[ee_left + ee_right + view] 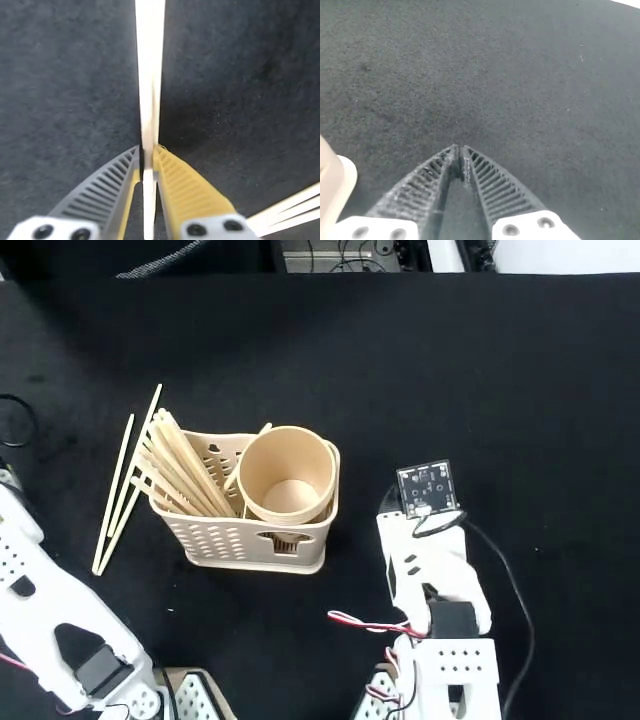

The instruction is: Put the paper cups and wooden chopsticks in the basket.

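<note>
The left gripper (148, 155) has its jaws pinched on one chopstick (150, 75), a thin hold that may swivel or snag the bundle (185, 470) fanning over the rim of the basket (240, 540) beside the paper cup (287, 475). More loose chopsticks (118, 495) lie just left of the basket. The right gripper (458, 155), jaws together on nothing, sits over open table (480, 370).

A black-covered table (500, 390) carries a beige basket (240, 538) (slotted walls), with loose wooden chopsticks (113, 495) lying just beside it.
</note>
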Controlling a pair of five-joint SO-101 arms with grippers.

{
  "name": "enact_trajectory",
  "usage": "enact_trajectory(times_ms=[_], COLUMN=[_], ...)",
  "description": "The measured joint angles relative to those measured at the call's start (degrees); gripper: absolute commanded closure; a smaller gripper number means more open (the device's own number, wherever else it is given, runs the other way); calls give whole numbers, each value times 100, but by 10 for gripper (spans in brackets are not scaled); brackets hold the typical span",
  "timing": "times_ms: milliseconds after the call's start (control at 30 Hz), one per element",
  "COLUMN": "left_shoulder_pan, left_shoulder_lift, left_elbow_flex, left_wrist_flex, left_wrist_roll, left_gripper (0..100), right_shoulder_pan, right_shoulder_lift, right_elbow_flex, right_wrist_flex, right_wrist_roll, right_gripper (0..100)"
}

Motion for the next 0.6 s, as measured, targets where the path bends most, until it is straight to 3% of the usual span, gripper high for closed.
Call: enact_trajectory(times_ms=[200,300,433,600], left_shoulder_pan=[-70,-220,-246,-193], left_shoulder_lift=[237,369,774,888], left_elbow_flex=[0,0,0,-26], left_wrist_flex=[-202,-387,-519,-563], left_wrist_roll=[-53,-53,-44,-35], left_gripper=[797,834,980,970], right_shoulder_pan=[0,0,0,0], right_shoulder_lift=[0,0,0,0], right_elbow_flex=[0,0,0,0], right_wrist_flex=[0,0,0,0], right_wrist_roll=[0,0,0,0], right_gripper=[985,985,985,985])
